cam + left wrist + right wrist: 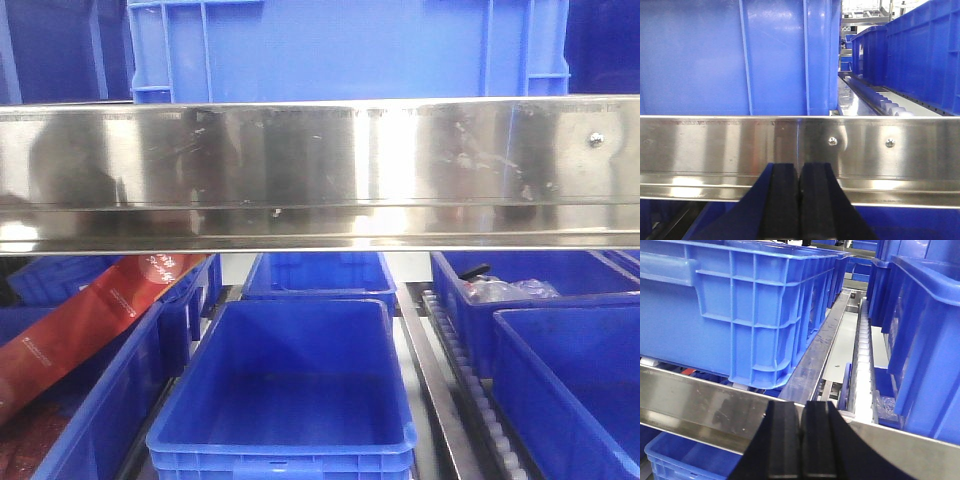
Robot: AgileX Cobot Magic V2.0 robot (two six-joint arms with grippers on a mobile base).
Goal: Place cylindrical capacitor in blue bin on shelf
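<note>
Below the shelf's [320, 170] front rail sits an open blue bin [285, 400]. Both grippers, left [800, 200] and right [800, 440], have their pads pressed together (nothing visible between them). Where the capacitor is, I cannot tell.

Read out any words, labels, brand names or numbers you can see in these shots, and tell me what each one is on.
None can be read.
Red package in the left bins: white print, too blurred to read.
Steel shelf rail: no markings, only a screw and reflections.
Empty blue bin at centre: embossed mark on its front lip, too small to read.
Wrist views: no text.
</note>
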